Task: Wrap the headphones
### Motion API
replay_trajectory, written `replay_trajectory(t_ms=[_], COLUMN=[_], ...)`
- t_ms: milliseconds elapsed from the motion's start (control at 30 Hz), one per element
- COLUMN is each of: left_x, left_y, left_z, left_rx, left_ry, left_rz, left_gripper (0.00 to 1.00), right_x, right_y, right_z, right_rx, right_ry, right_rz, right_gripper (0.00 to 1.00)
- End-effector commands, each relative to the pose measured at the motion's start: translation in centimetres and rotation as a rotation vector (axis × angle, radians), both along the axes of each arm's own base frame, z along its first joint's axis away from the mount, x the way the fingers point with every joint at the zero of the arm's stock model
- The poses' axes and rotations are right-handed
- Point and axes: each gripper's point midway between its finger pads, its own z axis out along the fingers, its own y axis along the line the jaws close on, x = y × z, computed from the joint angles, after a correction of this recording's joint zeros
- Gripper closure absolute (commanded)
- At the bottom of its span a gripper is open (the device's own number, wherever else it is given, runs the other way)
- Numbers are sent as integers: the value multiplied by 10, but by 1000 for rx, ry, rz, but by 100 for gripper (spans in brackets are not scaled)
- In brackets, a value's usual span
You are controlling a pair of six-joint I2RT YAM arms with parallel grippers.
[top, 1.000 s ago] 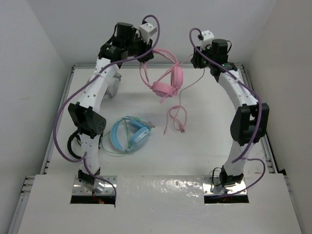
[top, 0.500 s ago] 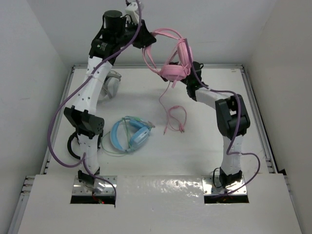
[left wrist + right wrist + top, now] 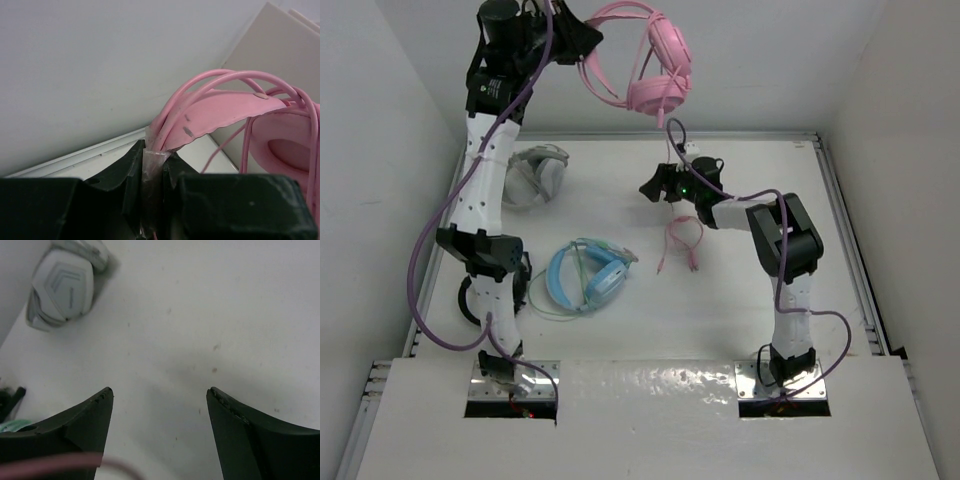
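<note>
Pink padded over-ear headphones [image 3: 655,90] held high, left tool [image 3: 152,162] clamped on headband [image 3: 220,112] so thin pink cable [image 3: 682,240] dangles free; right tool [image 3: 160,395] wide, empty, below headphones beside cable.

white table [image 3: 720,300] holds blue headphones [image 3: 588,278], grey headphones [image 3: 532,177], pink cable loop [image 3: 682,243].

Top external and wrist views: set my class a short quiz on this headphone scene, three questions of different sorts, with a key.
1. True or false: the left gripper is shut on the headband of the pink over-ear headphones.
2. The right gripper has its jaws: A open; B shut on the cable; C shut on an ear cup.
3. Which lies nearer the arm bases, the light-blue over-ear headphones or the grey over-ear headphones?
Key: 1 true; 2 A; 3 light-blue.
</note>
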Motion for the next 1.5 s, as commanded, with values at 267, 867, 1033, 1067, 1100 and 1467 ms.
replay_trajectory(t_ms=[267,867,1033,1067,1100,1467], left_x=[-12,85,106,111,112,118], left_y=[33,109,96,92,84,47], left_z=[56,-1,-53,-72,-81,-165], left_rx=[-107,-157,13,78,136,728], left_ry=[-99,-71,-43,-37,-44,-141], left_rz=[103,499,551,568,594,513], left_gripper=[100,100,100,100,100,100], right_x=[-5,-178,-196,-196,-197,-137], right_y=[6,70,89,94,97,7], right_z=[-7,10,54,76,94,308], right_rx=[-94,-452,-492,-497,-504,-696], right_ry=[-3,40,-26,-48,-80,-502], right_rz=[-21,690,773,782,785,275], right_gripper=[65,100,100,100,100,100])
